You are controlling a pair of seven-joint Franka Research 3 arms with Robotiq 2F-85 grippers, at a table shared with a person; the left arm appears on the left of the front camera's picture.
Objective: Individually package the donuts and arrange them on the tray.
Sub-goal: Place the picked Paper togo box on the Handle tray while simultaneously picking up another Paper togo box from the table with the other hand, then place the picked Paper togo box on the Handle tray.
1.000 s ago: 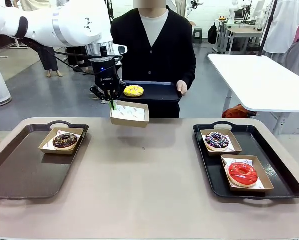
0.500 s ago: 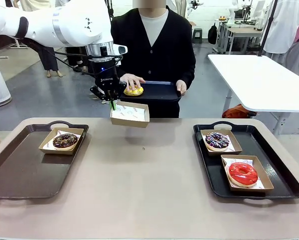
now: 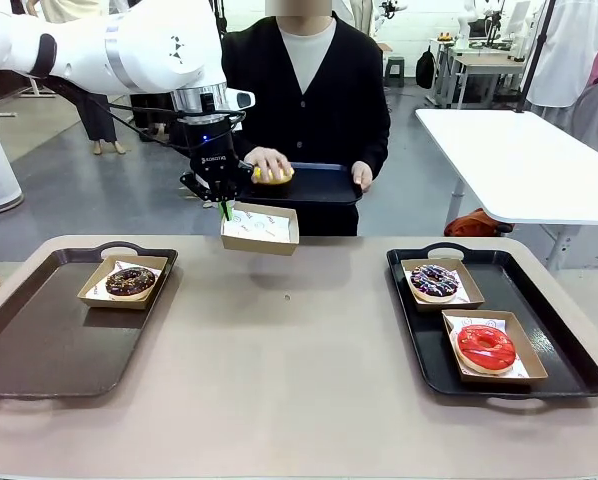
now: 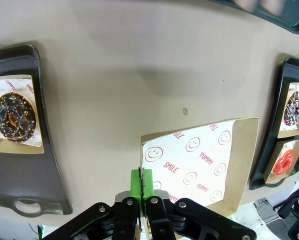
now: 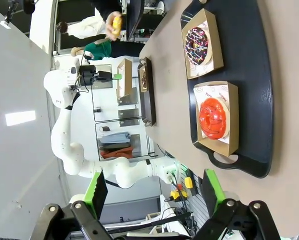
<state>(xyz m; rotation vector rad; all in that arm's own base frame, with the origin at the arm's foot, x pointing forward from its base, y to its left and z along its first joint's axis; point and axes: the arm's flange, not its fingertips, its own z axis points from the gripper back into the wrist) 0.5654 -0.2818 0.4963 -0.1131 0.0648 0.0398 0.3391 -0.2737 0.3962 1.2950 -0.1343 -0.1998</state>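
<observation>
robotics lab: white worktables (image 3: 519,150) on grey floor, other workstations (image 3: 479,45) behind.

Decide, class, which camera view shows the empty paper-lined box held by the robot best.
The left wrist view: the box faces the camera, its printed paper plain, its edge pinched in the shut left gripper. The front view shows it side-on above the table. The right wrist view shows it small, far off, edge-on.

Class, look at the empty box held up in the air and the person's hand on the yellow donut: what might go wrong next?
1. The left gripper pinches the empty box by one edge only; a dropped-in yellow donut may tip it or pull it loose.
2. The person's hand is close to the gripper, so they might bump.
</observation>
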